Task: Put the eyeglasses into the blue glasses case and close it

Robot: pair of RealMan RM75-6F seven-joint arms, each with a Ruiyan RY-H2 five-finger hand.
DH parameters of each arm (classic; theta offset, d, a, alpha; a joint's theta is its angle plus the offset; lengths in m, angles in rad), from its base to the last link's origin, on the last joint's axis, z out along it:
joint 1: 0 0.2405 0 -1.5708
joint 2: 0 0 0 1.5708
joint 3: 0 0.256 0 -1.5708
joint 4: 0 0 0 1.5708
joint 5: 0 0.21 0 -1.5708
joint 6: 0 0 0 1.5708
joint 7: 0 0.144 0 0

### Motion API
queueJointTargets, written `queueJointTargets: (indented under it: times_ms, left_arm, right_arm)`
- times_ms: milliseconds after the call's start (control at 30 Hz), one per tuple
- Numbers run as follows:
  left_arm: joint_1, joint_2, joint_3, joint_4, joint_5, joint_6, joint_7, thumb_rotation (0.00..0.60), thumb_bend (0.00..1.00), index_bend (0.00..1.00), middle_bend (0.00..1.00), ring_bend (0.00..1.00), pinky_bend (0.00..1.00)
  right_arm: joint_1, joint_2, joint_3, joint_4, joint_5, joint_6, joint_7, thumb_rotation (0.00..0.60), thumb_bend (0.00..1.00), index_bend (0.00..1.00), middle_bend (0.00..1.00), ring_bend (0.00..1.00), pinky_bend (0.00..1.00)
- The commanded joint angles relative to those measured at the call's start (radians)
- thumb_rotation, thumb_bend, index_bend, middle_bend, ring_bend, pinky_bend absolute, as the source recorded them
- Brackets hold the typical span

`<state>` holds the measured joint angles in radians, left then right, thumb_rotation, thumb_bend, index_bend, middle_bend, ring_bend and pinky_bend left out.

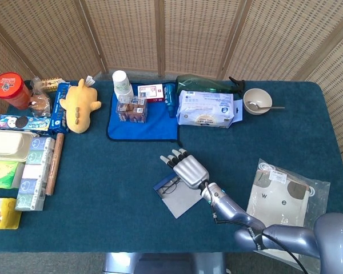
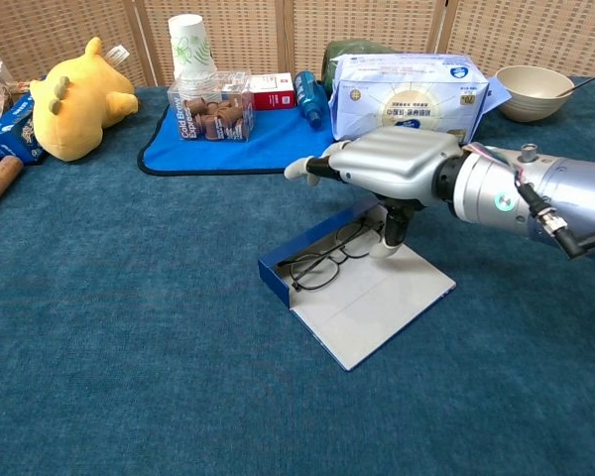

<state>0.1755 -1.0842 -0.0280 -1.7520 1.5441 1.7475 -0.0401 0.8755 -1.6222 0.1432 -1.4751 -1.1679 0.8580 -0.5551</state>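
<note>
The blue glasses case (image 2: 278,268) lies open in the middle of the table, its grey lid (image 2: 372,302) flat toward me; in the head view the case (image 1: 177,197) shows below the hand. The thin-framed eyeglasses (image 2: 322,263) lie along the blue tray, also visible as eyeglasses (image 1: 170,185) from above. My right hand (image 2: 392,169) hovers palm down over the case's far right side, fingers stretched out to the left and thumb (image 2: 389,238) pointing down beside the glasses' right end. It holds nothing. From above the right hand (image 1: 188,170) covers part of the case. A fingertip of my left hand shows at the left edge of the head view.
A blue mat (image 2: 258,144) with a snack box and paper cup (image 2: 188,45) lies behind the case. A tissue pack (image 2: 412,94) and bowl (image 2: 535,89) stand at the back right, a yellow plush (image 2: 74,99) at the back left, a plastic bag (image 1: 283,194) to the right.
</note>
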Motion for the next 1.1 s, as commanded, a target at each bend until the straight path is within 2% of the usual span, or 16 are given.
queueJointTargets:
  times_ms: [33, 367, 533, 967, 1100]
  left_arm:
    - [0.001, 0.000, 0.001, -0.001, 0.001, 0.001, 0.002, 0.600, 0.29, 0.18, 0.10, 0.00, 0.00]
    - [-0.006, -0.002, 0.001, -0.005, 0.009, -0.005, 0.009, 0.600, 0.30, 0.18, 0.10, 0.00, 0.00]
    - [-0.006, -0.001, 0.000, -0.008, 0.011, -0.003, 0.011, 0.600, 0.30, 0.18, 0.10, 0.00, 0.00]
    - [0.002, 0.003, 0.004, -0.004, 0.007, 0.004, 0.004, 0.600, 0.29, 0.18, 0.10, 0.00, 0.00]
    - [0.005, 0.005, 0.005, 0.000, 0.005, 0.007, -0.001, 0.600, 0.29, 0.18, 0.10, 0.00, 0.00]
  right_arm:
    - [0.001, 0.006, 0.001, -0.006, 0.003, 0.004, -0.001, 0.600, 0.16, 0.04, 0.17, 0.10, 0.16]
    - [0.030, 0.117, -0.002, -0.152, 0.070, -0.080, 0.006, 0.600, 0.22, 0.18, 0.20, 0.09, 0.15]
    - [0.061, 0.147, -0.003, -0.198, 0.125, -0.126, 0.002, 0.600, 0.22, 0.18, 0.22, 0.10, 0.15]
    - [0.154, 0.126, -0.005, -0.190, 0.231, -0.175, -0.022, 0.598, 0.23, 0.18, 0.22, 0.11, 0.15]
    - [0.193, 0.114, -0.013, -0.162, 0.284, -0.181, -0.054, 0.556, 0.23, 0.21, 0.23, 0.12, 0.16]
